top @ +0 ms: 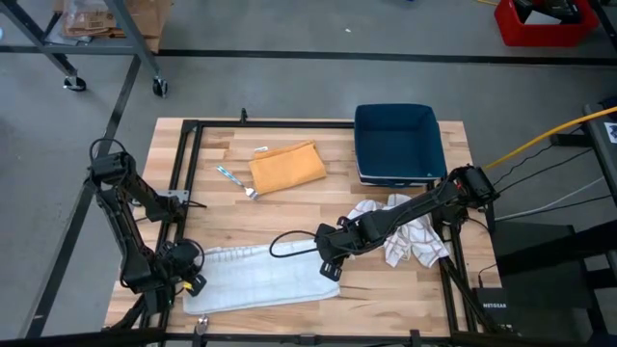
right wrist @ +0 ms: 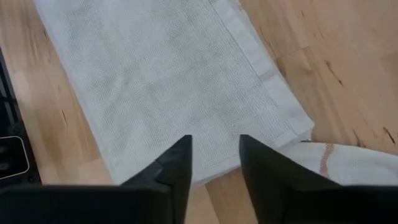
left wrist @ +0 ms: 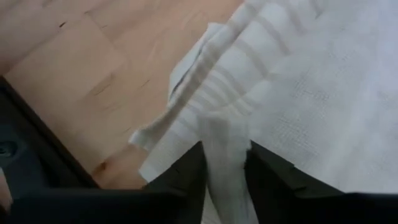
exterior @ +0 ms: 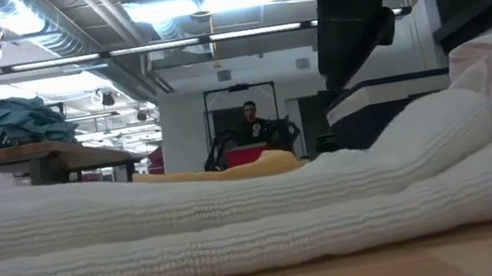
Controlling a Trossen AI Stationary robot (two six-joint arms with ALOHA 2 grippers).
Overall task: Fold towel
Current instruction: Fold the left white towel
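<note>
High view: both grippers stand at the two ends of the white towel (top: 262, 277), which lies folded at the table's near edge.

Left gripper (left wrist: 225, 163) has a strip of towel edge between its fingers, though whether it pinches or is letting go I cannot tell. Right gripper (right wrist: 214, 155) hovers released over the towel's other end, fingers apart and empty. Towel looks doubled in two layers, so one fold seems done; probably another fold is left. Beyond the towel lie an orange cloth (top: 287, 167), a blue bin (top: 397, 143) and crumpled rags (top: 410, 236).
</note>
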